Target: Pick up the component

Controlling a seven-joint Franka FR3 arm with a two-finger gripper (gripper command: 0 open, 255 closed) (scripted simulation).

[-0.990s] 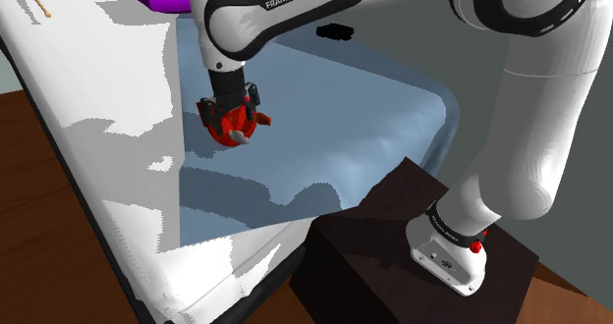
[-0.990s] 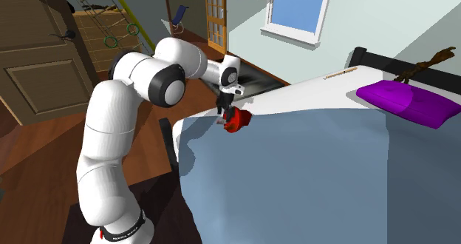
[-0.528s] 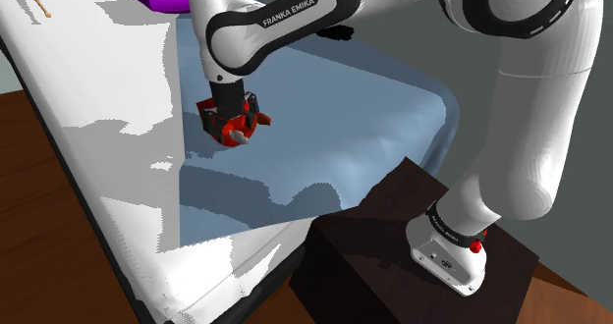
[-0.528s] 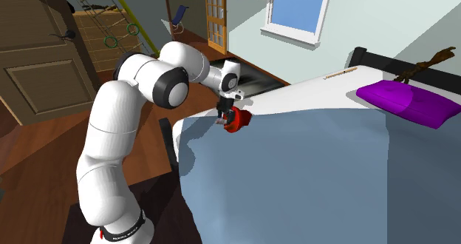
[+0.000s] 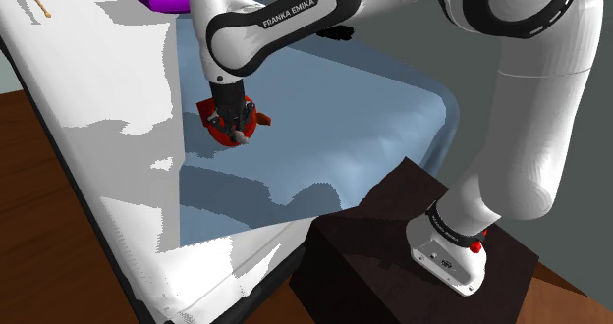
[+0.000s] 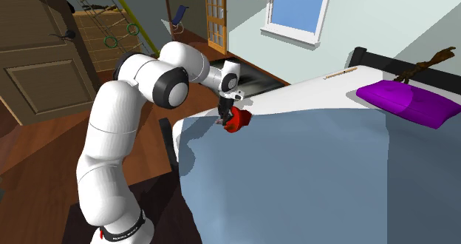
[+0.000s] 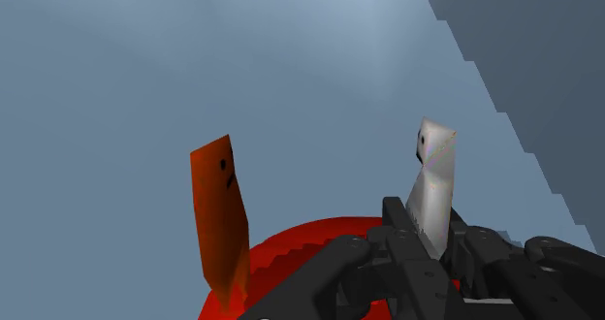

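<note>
Red, two-tabbed, the component [image 5: 248, 128] lay on the bed's [image 5: 128, 243] blue cover [image 5: 344, 126] by its edge with the white sheet [image 5: 98, 86], the hand [image 5: 234, 126] closed on its white-grey tab, where a shallow pinch could have let it tip or slip.

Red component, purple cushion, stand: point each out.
red component [image 7: 281, 270]: wrist view, its red disc face.
purple cushion [image 6: 406, 102]: second exterior view, middle of its top.
stand [image 5: 383, 224]: shoulder view, its dark top face.
</note>
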